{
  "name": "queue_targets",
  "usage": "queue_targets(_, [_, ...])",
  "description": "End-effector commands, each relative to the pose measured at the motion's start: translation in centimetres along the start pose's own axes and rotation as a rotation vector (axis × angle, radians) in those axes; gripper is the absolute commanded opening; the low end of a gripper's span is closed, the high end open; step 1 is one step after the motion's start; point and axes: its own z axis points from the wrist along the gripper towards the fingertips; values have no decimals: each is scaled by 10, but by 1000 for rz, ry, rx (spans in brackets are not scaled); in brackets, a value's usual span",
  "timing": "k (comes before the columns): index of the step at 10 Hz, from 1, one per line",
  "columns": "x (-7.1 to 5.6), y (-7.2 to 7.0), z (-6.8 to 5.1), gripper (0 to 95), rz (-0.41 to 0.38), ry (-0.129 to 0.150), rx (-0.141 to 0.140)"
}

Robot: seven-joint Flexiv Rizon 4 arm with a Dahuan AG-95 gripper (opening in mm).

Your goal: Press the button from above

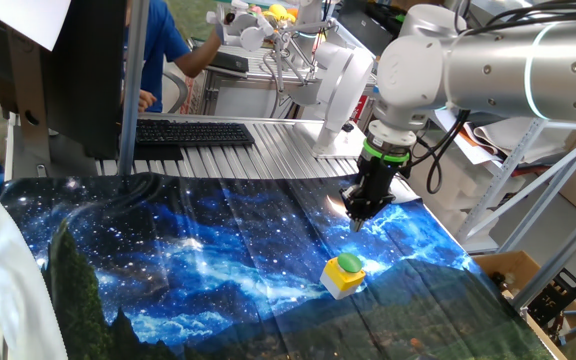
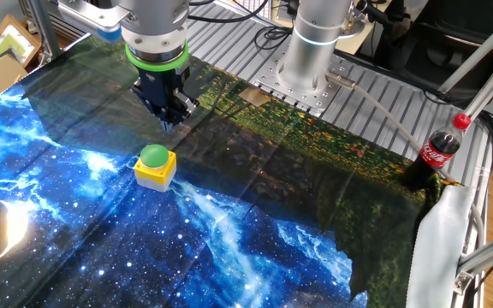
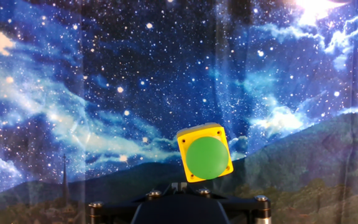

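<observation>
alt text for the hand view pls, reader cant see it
Looking down from the robot's hand, a round green button in a small yellow box sits on a cloth printed with a starry blue night sky. It lies low and just right of centre, right above the dark gripper body at the bottom edge; the closed fingertips are just visible.

Green button [image 3: 204, 157] in yellow box, seen from above, on starry blue cloth [image 3: 104, 81], just above black hand housing [image 3: 179, 210]

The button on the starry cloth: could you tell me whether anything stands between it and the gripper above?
Nothing visible does. The gripper hangs in the air off to one side of the button, with only bare cloth around the yellow box. The hand view shows the green cap uncovered.
</observation>
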Motion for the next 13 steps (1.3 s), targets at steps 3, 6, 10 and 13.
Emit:
queue_targets(3, [0, 0, 0, 0, 2, 1, 1])
queue_targets(6, [0, 0, 0, 0, 1, 1, 1])
queue_targets(10, [0, 0, 0, 0, 16, 1, 1])
queue_targets(13, [0, 0, 0, 0, 28, 1, 2])
